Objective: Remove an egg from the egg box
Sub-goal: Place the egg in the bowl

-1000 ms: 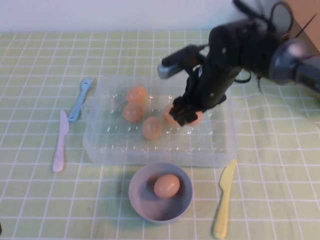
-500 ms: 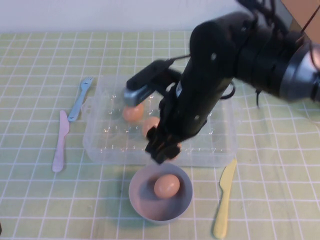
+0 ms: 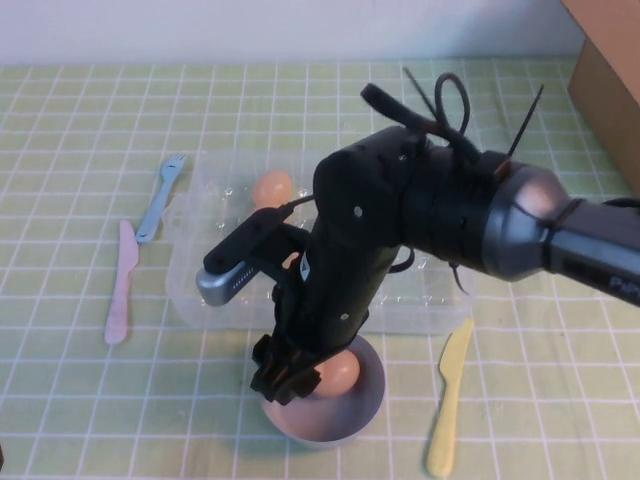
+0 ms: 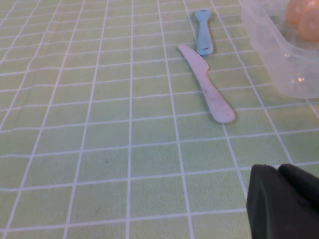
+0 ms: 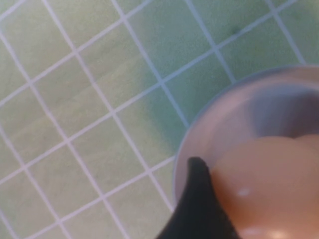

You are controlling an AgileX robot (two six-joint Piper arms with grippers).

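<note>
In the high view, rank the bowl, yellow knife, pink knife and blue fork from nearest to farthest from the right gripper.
From the right gripper:
1. Bowl, directly beneath it.
2. Yellow knife, on the robot's right.
3. Pink knife, on the left.
4. Blue fork, left and farther back.

Tablecloth (image 3: 90, 110): pale green, white grid lines.
Egg box (image 3: 195, 285): clear plastic.
Egg (image 3: 272, 187): peach-tan.
Bowl (image 3: 345, 420): grey-blue, looking pinkish in the right wrist view.
Fork (image 3: 160, 197): light blue.
Left knife (image 3: 119, 283): pale lilac-pink.
Right knife (image 3: 447, 398): pale yellow.
Right gripper (image 3: 285, 375): black.
Left gripper (image 4: 284, 201): black.
Box at far right (image 3: 605, 70): brown, perhaps cardboard.
</note>
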